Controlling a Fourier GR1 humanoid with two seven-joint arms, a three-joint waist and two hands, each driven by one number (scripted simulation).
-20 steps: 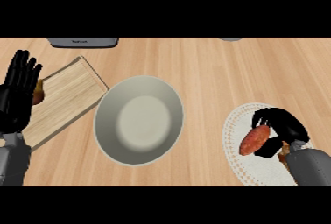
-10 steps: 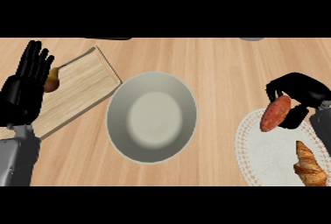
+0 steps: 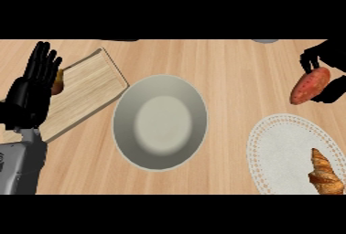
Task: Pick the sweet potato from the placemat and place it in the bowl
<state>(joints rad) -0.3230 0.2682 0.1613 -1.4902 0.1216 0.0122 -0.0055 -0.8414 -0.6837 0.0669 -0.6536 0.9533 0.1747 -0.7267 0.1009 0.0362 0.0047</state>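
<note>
Head view: right hand (image 3: 323,55) at two o'clock, curled round the sweet potato (image 3: 310,86), beyond the white placemat (image 3: 287,151); grey bowl (image 3: 160,122) central; left hand (image 3: 34,87) at nine o'clock, fingers straight.

No text, label, brand, number or sign can be read anywhere in the head view.
</note>
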